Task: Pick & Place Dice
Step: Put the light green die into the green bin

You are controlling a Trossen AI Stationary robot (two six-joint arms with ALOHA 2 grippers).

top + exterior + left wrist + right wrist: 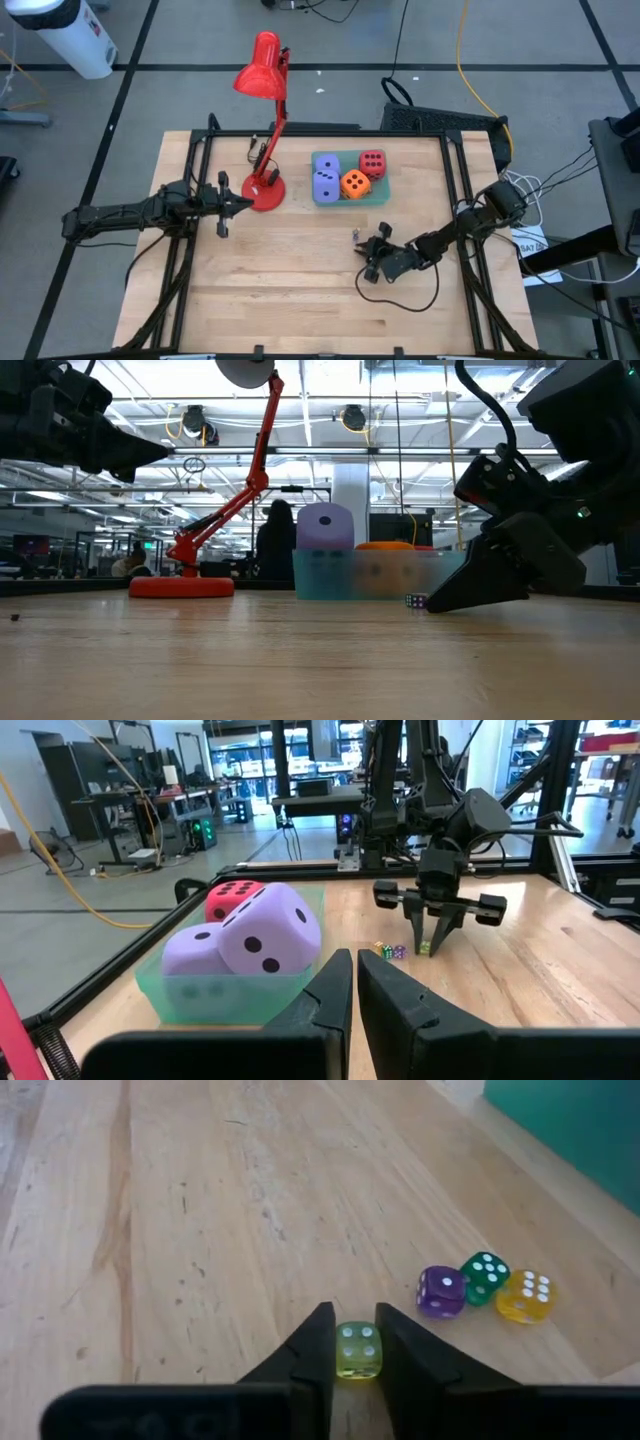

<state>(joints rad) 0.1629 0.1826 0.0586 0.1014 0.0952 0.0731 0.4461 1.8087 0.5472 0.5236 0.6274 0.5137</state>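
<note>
A small yellow-green die (357,1352) sits on the wooden table between the fingers of my right gripper (354,1328), which is shut on it near the table's middle (360,240). Just beside it lie three more small dice: purple (440,1292), green (485,1276) and yellow (524,1296). Large soft dice fill a green tray (385,196): two lavender (325,180), one orange (355,184), one red (372,163). My left gripper (245,205) hovers shut and level next to the lamp's base. My right gripper pinches the yellow-green die by two opposite side faces (342,1352) between its two fingertips (318,1342). The fingers slant down from the table's right side. The die is upright, with its bottom seemingly on the table top.
A red desk lamp stands on its round base (266,192) left of the tray, its head (260,72) reaching beyond the far edge. Bare wood (300,300) lies toward the near edge. A black frame (200,150) borders the table.
</note>
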